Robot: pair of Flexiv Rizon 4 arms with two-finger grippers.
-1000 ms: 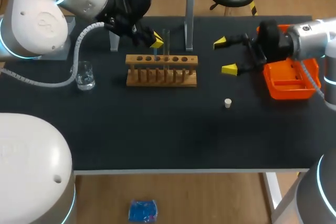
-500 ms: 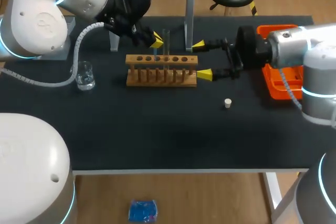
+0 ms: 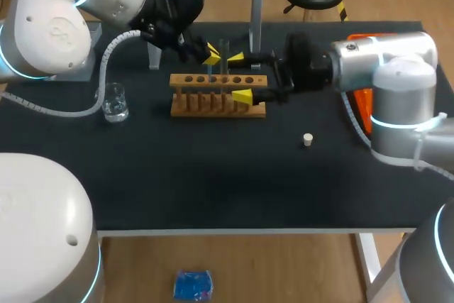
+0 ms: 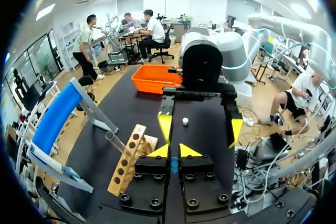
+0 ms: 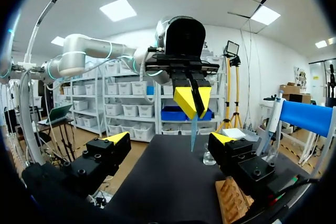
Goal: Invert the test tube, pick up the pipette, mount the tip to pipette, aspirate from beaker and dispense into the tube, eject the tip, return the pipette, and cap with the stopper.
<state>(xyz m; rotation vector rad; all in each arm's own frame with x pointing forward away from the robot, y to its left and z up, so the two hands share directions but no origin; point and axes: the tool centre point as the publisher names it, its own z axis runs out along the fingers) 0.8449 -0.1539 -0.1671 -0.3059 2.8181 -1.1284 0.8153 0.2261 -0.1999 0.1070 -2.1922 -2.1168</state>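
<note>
Beaker (image 3: 114,101) stands at the table's left, some clear liquid in it, nothing touching it. Left gripper (image 3: 213,54) hangs over the back of the wooden rack (image 3: 218,95), fingers pinched narrow on a thin light-blue piece, the pipette or its tip. The piece hangs straight down from it, clear of the rack holes as far as the right wrist view shows; the test tube stands in the rack. Which end of the tube is up: can't tell.

Right gripper (image 3: 240,76) comes in sideways over the rack's right half, fingers spread wide, nothing in them. One tip is near the tube, the other over the rack's front edge. From its own wrist view the blue piece is just ahead of the gap, not yet between the fingers.

Stopper (image 3: 308,140) sits alone on the mat, right of the rack. Orange tray (image 4: 149,83) is at the far right, behind the right arm. Pipette not otherwise made out.

Step, as I judge it: the handover of the blue piece. Next move calls for the right gripper to go a bit further in, line the gap up with the free lower part of the blue piece and pinch it before the left lets go. Misalignment would knock the piece.
</note>
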